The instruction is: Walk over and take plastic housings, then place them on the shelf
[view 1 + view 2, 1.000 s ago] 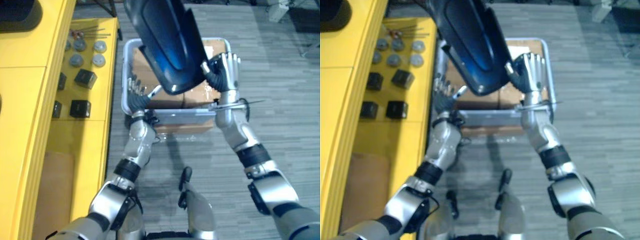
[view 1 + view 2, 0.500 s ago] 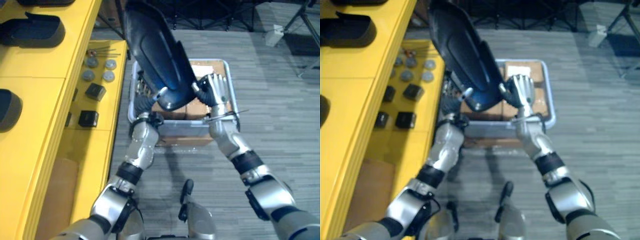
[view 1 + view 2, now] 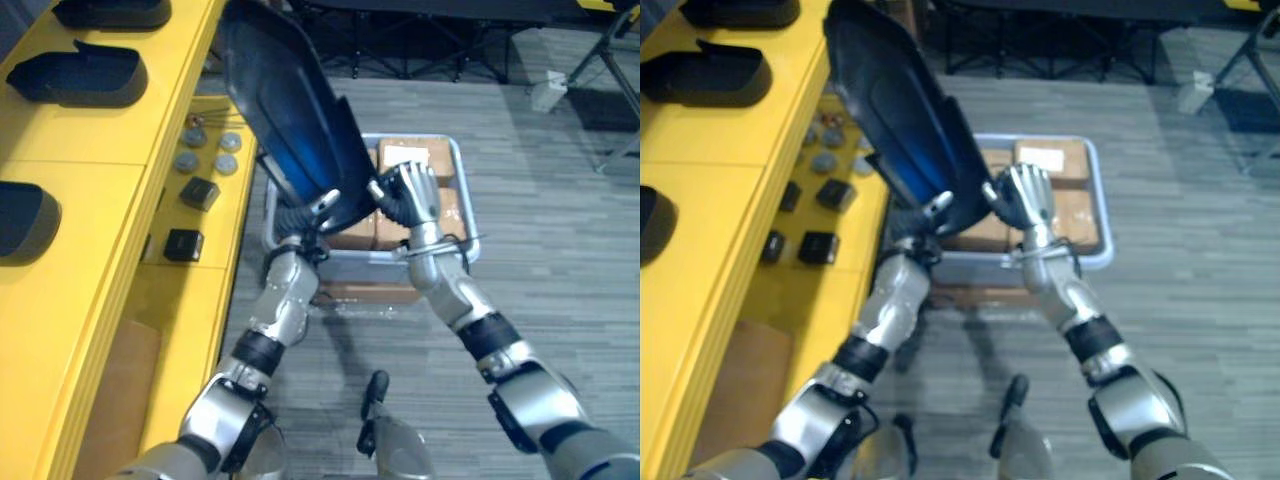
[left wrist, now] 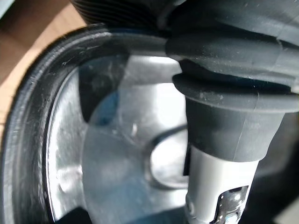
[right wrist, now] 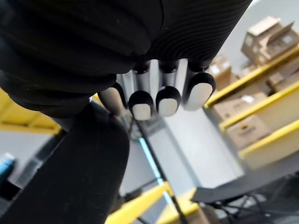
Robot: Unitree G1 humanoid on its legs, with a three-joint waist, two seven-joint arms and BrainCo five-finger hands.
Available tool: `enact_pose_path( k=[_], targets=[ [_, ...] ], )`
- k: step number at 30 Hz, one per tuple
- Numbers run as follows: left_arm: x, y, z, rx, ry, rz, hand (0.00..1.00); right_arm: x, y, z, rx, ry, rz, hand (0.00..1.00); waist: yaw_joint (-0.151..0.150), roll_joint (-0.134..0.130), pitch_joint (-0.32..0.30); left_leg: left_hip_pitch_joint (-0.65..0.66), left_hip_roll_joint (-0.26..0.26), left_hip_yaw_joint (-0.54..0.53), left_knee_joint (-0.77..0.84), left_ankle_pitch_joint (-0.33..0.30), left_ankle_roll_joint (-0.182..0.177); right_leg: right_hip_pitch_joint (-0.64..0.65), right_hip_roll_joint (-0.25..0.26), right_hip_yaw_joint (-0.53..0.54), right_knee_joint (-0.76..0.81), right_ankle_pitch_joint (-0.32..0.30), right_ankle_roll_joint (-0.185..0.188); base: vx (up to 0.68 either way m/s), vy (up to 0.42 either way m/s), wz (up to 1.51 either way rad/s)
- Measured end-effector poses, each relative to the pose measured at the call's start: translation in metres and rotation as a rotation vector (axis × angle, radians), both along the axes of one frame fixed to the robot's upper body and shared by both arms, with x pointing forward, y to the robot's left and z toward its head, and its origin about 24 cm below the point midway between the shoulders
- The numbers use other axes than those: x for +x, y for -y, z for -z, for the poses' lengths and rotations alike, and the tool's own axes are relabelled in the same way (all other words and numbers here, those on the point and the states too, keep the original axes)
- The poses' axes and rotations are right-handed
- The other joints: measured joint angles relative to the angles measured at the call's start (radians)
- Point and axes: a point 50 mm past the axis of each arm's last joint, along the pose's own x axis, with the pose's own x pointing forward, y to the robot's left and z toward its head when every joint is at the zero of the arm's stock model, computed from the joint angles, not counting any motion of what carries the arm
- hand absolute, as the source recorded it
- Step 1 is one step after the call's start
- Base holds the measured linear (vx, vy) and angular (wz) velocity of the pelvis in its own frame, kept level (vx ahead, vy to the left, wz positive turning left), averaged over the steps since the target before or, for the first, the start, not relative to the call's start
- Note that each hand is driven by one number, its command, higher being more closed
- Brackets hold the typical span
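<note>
- My right hand is curled onto the lower right edge of the housing. My left hand is under the lower left edge, mostly behind the shell, so I cannot tell how its fingers sit.
- The shelf lies to my left, a long yellow top running away from me. That is the direction the load has to travel, and my left arm is the nearer one to it.
- The housing is up in the air between both hands, above the bin. Its long axis runs from my hands up and away to the left, tilted, with its far end already near the shelf's edge.
- The bin sits on the floor straight ahead with boxes in it, just beside the shelf's lower level.
- Three more shells lie on the shelf top: one close to me, one further along and one at the far end. I judge the bare stretch between the first two the likeliest landing spot.
- Cubes and discs sit on the lower level, below the swing path. I'd keep the shell's low end above them.
</note>
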Motion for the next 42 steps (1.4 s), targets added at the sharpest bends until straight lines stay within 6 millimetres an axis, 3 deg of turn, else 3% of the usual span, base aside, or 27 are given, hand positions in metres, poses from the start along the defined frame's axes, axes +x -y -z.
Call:
enact_pose_path(
  k=[1, 2, 12, 19, 27, 28, 38, 41, 42],
  targets=[
    [0.0, 0.0, 0.0, 0.0, -0.002, -0.002, 0.0, -0.001, 0.0, 0.001, 0.0, -0.002, -0.004, 1.0, 0.0, 0.0, 0.0, 0.001, 0.0, 0.001, 0.0, 0.0, 0.0, 0.0, 0.0, 0.001, 0.0, 0.0, 0.0, -0.02, 0.024, -0.05],
    [0.0, -0.001, 0.001, -0.001, -0.005, -0.005, 1.0, -0.004, -0.001, 0.003, 0.004, -0.008, -0.015, 1.0, 0.0, 0.0, 0.0, 0.003, 0.0, 0.005, -0.001, 0.0, 0.0, 0.0, 0.0, 0.004, 0.0, 0.001, 0.0, -0.02, 0.038, -0.11],
    [-0.002, -0.017, 0.007, -0.069, 0.011, -0.063, 1.0, -0.029, 0.005, 0.045, 0.045, -0.181, -0.066, 1.0, -0.019, -0.027, -0.016, 0.021, 0.001, 0.021, -0.005, -0.002, 0.0, 0.005, 0.001, 0.021, -0.001, 0.002, 0.0, -0.01, 0.018, -0.04],
    [-0.002, -0.022, 0.009, -0.146, 0.035, -0.024, 1.0, -0.045, 0.003, 0.054, 0.084, -0.186, -0.1, 1.0, -0.023, -0.028, -0.017, 0.039, 0.0, 0.032, -0.014, -0.002, 0.0, 0.011, 0.0, 0.024, -0.001, 0.002, 0.0, 0.0, 0.013, -0.04],
    [-0.014, -0.028, 0.04, -0.152, -0.026, 0.019, 1.0, -0.06, -0.001, 0.077, 0.103, -0.245, -0.11, 1.0, -0.023, -0.037, -0.061, 0.058, -0.005, 0.036, -0.023, -0.002, 0.0, 0.026, -0.004, 0.029, -0.002, 0.004, 0.003, 0.02, 0.028, -0.01],
    [-0.016, -0.029, 0.044, -0.145, -0.035, 0.023, 1.0, -0.062, -0.001, 0.081, 0.104, -0.259, -0.113, 0.0, -0.023, -0.036, -0.062, 0.071, -0.004, 0.037, -0.024, -0.003, 0.001, 0.037, -0.003, 0.03, -0.002, 0.003, 0.004, 0.0, 0.0, 0.0],
    [-0.03, -0.035, 0.069, 0.019, -0.086, 0.019, 1.0, -0.073, -0.003, 0.094, 0.114, -0.358, -0.191, 0.0, -0.023, -0.031, -0.084, 0.085, 0.002, 0.039, -0.041, -0.001, -0.008, 0.039, 0.0, 0.027, -0.003, -0.023, 0.011, 0.0, -0.005, -0.02],
    [-0.032, -0.033, 0.068, 0.156, -0.082, -0.027, 1.0, -0.072, -0.003, 0.088, 0.202, -0.398, -0.231, 0.0, -0.022, -0.03, -0.085, 0.089, 0.002, 0.031, -0.04, 0.0, -0.008, 0.051, -0.001, 0.021, -0.003, -0.012, 0.01, 0.07, 0.023, 0.08],
    [-0.033, -0.033, 0.065, 0.199, -0.068, -0.057, 1.0, -0.071, -0.004, 0.077, 0.264, -0.388, -0.257, 0.0, -0.021, -0.031, -0.086, 0.088, 0.0, 0.029, -0.04, 0.0, -0.008, 0.051, -0.002, 0.021, -0.003, -0.011, 0.011, 0.05, 0.027, 0.04]
  ],
)
